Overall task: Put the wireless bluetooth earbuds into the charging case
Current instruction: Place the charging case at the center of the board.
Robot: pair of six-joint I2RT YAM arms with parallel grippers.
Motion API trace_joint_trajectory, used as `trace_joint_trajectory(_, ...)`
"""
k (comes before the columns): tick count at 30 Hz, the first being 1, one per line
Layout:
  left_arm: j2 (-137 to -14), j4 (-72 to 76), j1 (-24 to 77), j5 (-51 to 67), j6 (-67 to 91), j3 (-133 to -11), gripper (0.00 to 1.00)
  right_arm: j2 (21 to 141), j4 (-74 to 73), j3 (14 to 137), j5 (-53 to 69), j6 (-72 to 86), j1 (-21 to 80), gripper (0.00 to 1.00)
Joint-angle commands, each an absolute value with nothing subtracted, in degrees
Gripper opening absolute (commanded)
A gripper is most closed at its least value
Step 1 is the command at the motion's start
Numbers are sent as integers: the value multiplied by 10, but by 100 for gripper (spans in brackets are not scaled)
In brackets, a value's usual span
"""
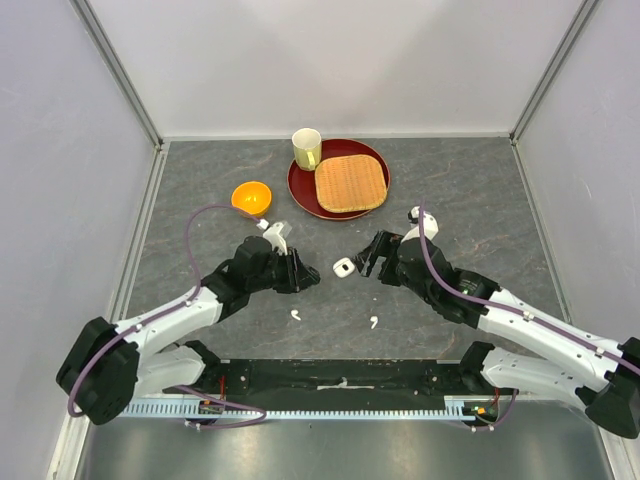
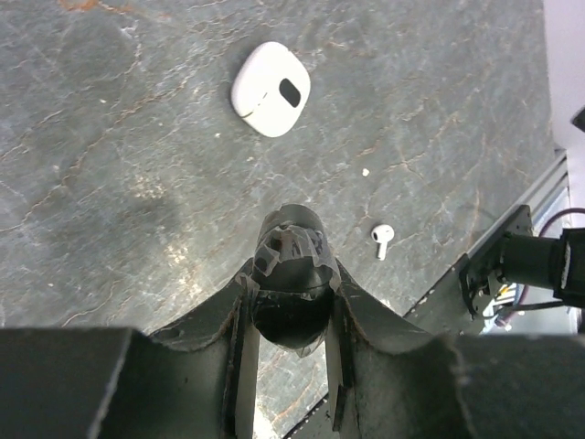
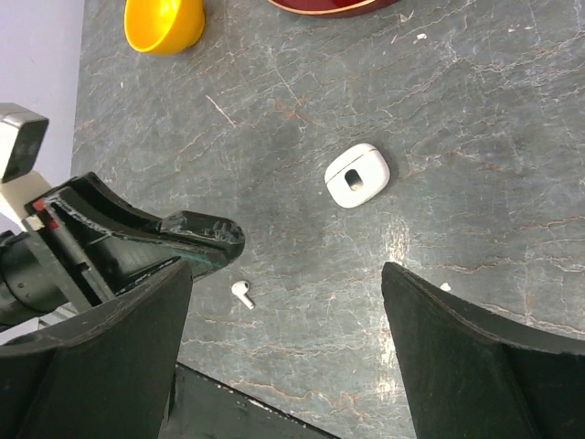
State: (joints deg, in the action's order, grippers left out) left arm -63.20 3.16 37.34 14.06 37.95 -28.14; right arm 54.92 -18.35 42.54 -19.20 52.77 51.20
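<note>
I count two white earbuds (image 1: 297, 316) (image 1: 374, 322), one charging case (image 1: 343, 267), one orange bowl (image 1: 251, 197), one cup (image 1: 306, 148), one red plate (image 1: 300, 195), one woven mat (image 1: 350, 183).

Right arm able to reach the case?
Likely yes. The right gripper is open and close to the case, bare table between them; the left gripper sits on the case's other side, off that path.
</note>
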Motion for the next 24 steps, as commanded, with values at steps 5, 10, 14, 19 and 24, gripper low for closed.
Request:
trace_joint_trajectory(5, -707, 62, 348, 137, 396, -304, 4, 541, -185, 424, -164, 526, 498, 91)
trace_joint_trajectory(10, -744, 62, 322, 158, 395, -320, 5, 534, -184, 416, -155, 511, 486, 91)
trace_joint_trajectory(14, -755, 82, 316, 156, 396, -316, 6, 540, -184, 426, -138, 496, 473, 91)
trace_joint_trajectory(19, -787, 83, 299, 159, 409, -323, 8, 545, -184, 425, -131, 497, 468, 91)
trace_joint_trajectory(24, -830, 82, 289, 185, 417, -349, 13, 545, -183, 416, -121, 501, 466, 92)
